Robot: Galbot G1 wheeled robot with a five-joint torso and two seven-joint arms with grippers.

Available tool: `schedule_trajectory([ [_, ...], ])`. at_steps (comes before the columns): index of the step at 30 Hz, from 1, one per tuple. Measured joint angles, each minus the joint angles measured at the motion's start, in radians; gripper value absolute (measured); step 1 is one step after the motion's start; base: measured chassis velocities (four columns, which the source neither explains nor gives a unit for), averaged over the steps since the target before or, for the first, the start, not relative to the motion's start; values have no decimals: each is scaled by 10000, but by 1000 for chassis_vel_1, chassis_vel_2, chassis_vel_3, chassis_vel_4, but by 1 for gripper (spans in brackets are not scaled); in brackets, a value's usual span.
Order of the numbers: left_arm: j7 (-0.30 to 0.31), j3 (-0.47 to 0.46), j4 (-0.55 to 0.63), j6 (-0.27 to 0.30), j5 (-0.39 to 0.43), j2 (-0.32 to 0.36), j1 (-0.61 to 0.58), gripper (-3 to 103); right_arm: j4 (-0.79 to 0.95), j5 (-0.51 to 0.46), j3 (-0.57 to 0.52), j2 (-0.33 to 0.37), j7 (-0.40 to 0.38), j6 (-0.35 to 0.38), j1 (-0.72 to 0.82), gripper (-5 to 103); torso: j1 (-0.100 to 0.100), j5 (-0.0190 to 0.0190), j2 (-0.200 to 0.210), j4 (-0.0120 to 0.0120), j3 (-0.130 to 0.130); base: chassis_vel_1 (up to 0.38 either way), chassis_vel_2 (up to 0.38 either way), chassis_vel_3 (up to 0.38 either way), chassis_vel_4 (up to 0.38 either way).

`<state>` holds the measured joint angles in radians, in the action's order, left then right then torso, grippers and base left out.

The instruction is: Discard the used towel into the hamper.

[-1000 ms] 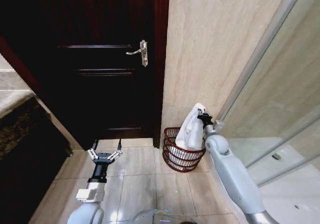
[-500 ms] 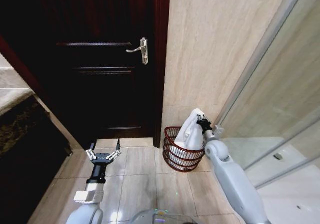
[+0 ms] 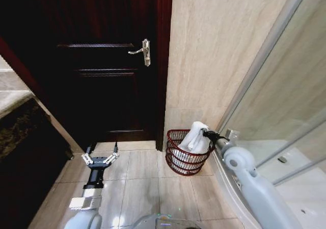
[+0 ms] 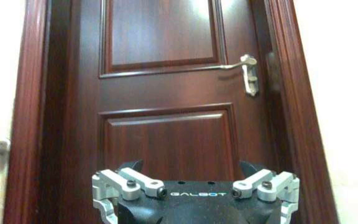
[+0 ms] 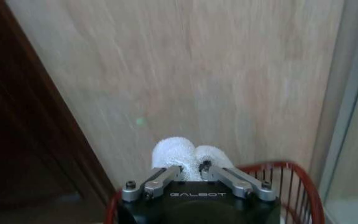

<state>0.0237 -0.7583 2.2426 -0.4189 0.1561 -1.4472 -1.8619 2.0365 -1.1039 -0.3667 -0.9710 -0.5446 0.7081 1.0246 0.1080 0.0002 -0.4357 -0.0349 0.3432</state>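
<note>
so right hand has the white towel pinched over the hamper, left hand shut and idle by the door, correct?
Not quite: the left hand is open, fingers spread, as the head view shows. The rest holds: the right hand pinches the white towel over the hamper.

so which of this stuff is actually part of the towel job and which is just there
Part of the job:
- towel, white, hanging into the hamper
- hamper, red-brown, on the floor by the wall
- right gripper, shut on the towel over the hamper

Just there:
- left gripper, open, idle, low before the door
- dark wooden door
- door handle
- glass shower screen
</note>
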Motion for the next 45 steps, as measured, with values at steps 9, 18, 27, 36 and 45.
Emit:
schedule_trajectory([
  [9,-24,-243,35,-161,89,-202,-123,100,-1506,-1985,531,493,-280,271,-806,8,6,0,-18,3,10,0,0,0,0],
  [18,-47,-241,22,-37,46,-319,-18,100,-3586,-1057,1636,258,391,272,-1859,8,10,-1,-28,2,17,0,0,0,0],
  [27,-54,-204,3,166,24,-255,122,100,-5266,99,2453,-468,789,283,-2740,8,13,-2,-35,0,20,0,0,0,0],
  [36,-50,-70,157,660,-6,79,136,100,-6823,1032,2917,-893,1137,256,-2971,8,15,-1,-40,0,23,0,0,0,0],
  [45,-49,16,124,903,-88,285,137,100,-6293,2068,2555,-612,1477,244,-2501,30,15,-1,-43,3,25,0,0,0,0],
])
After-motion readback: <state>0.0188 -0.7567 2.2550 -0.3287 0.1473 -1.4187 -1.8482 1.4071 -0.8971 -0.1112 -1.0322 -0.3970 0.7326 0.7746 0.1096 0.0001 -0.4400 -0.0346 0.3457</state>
